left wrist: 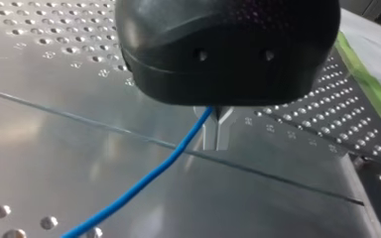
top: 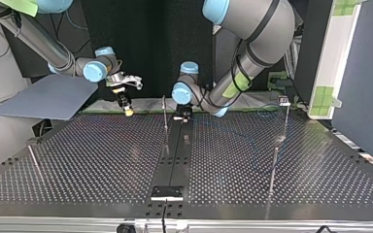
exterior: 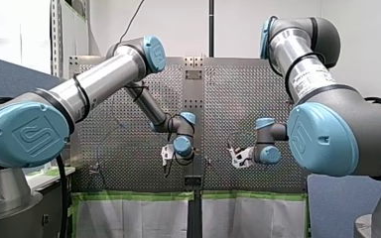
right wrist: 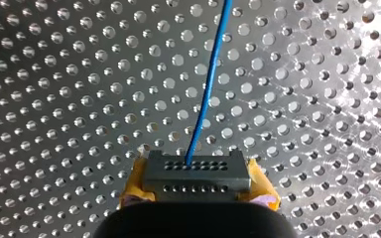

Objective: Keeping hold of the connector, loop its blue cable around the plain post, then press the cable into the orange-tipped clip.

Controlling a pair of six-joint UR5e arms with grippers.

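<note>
right gripper (right wrist: 197, 167): yellow pads (right wrist: 135, 184) clamped on both ends of the grey rectangular multi-hole connector (right wrist: 198, 181), held over the perforated metal table (right wrist: 79, 74). The thin blue cable (right wrist: 206, 99) exits the connector's far face and runs straight ahead over the holes. left gripper (left wrist: 217, 145): bare metal fingers (left wrist: 223, 130) pinched together on that cable, which comes out at their root and trails away across the smooth centre plate (left wrist: 79, 163). In the top view both grippers sit low at the table's far edge, right gripper at the view's left, left gripper near centre, just beside a thin upright metal rod (top: 164, 114). A second rod (top: 274, 167) stands at the view's right, a third rod (top: 35, 162) at its near left. Can't tell which carries an orange tip.
</note>
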